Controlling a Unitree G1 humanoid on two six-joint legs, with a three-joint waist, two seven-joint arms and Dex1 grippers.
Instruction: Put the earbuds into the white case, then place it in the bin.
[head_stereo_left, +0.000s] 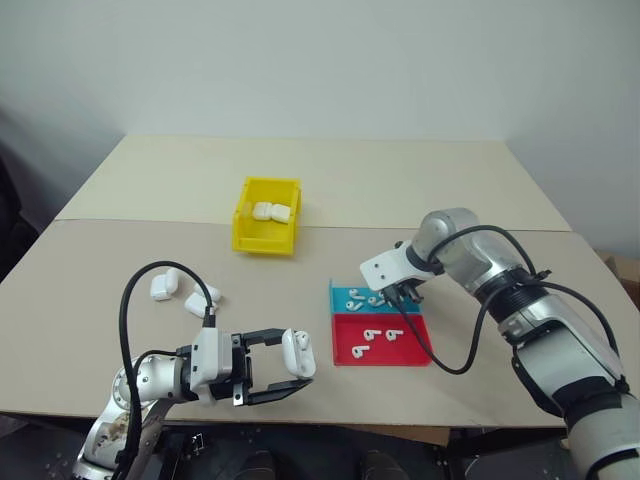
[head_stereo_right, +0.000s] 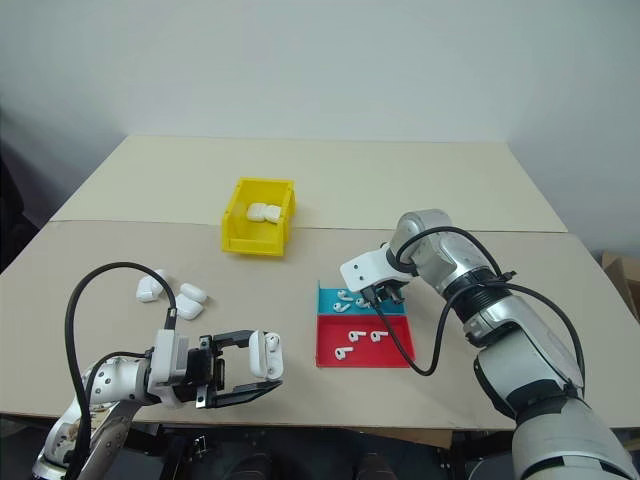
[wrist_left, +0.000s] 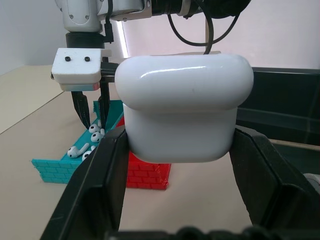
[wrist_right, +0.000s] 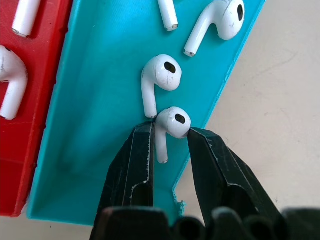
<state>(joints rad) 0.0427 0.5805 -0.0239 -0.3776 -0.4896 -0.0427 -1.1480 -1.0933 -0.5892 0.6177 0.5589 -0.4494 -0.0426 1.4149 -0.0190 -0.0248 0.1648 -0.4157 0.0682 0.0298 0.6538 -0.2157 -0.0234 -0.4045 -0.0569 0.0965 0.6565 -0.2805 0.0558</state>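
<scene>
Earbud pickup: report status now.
Right tool closed around one earbud in the blue tray half. Left tool shut on the white case, held above the table. Bin unobstructed.

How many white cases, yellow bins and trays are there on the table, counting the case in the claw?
white cases: 6
yellow bin: 1
red-and-blue tray: 1
Total: 8
</scene>
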